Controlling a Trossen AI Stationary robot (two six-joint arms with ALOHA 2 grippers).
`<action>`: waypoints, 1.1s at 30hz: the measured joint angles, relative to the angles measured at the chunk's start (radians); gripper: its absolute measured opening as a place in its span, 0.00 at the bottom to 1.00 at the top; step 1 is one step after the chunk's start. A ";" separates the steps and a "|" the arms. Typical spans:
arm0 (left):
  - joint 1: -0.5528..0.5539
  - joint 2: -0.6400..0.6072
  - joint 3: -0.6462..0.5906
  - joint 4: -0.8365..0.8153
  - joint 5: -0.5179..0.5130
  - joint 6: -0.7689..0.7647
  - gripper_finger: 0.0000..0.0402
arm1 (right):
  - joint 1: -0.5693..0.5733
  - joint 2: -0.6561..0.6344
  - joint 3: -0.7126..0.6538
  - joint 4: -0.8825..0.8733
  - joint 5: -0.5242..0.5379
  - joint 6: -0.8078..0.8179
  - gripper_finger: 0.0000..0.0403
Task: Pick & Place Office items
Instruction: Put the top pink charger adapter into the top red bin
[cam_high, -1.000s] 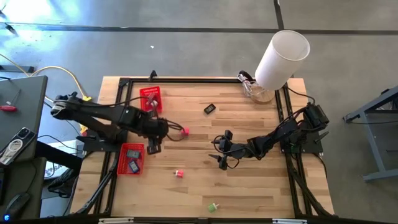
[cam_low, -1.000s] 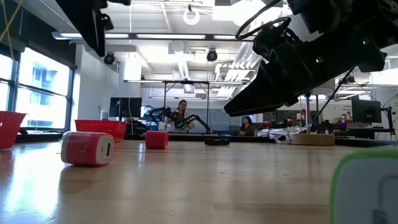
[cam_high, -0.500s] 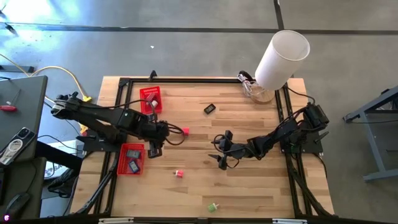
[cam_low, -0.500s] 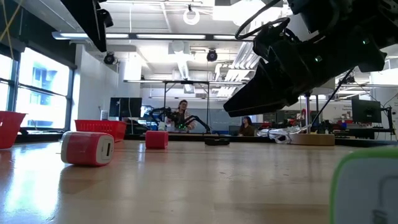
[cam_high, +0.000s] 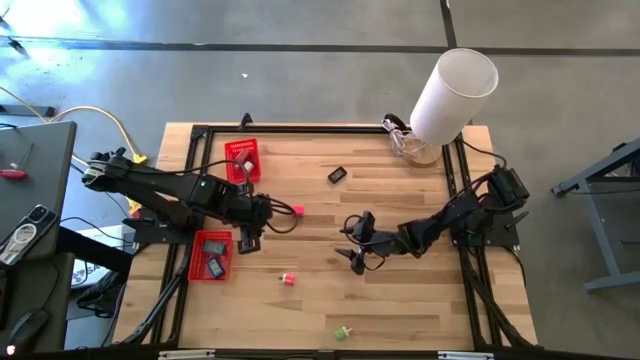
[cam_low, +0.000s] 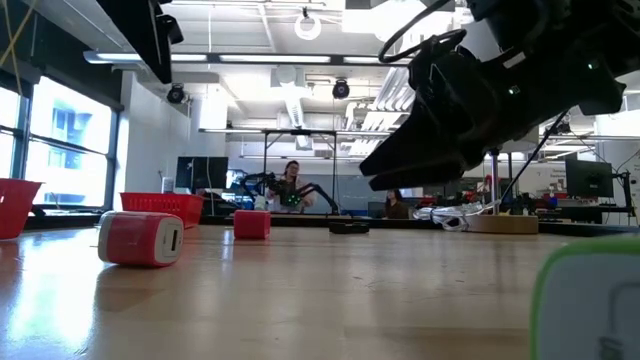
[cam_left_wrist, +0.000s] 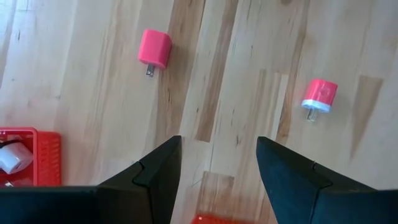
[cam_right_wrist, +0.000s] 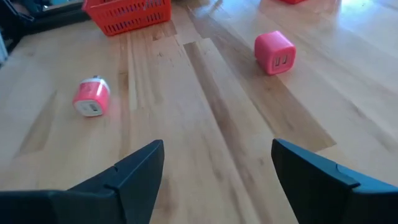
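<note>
Left gripper (cam_high: 247, 236) hovering spread, empty, just beside pink plug (cam_high: 298, 211); right gripper (cam_high: 352, 243) hovering spread, empty, farther from pink plug.

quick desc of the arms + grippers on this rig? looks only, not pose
Two dark, near-black jointed arms with black cables looped alongside the links. The left gripper has two flat, matte dark fingers with angular, wedge-shaped tips; the right gripper matches, its fingers broad and angular. No markings are readable on either.
</note>
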 joint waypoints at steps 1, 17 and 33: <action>0.000 0.000 0.000 0.004 0.000 0.000 0.49 | 0.003 0.000 0.000 0.000 0.000 0.018 0.71; 0.000 0.000 0.000 0.006 -0.003 0.071 0.49 | 0.039 0.000 0.000 -0.015 0.040 0.208 0.71; 0.000 0.000 0.000 0.048 -0.003 0.112 0.49 | 0.110 0.033 0.000 0.209 0.270 0.024 0.71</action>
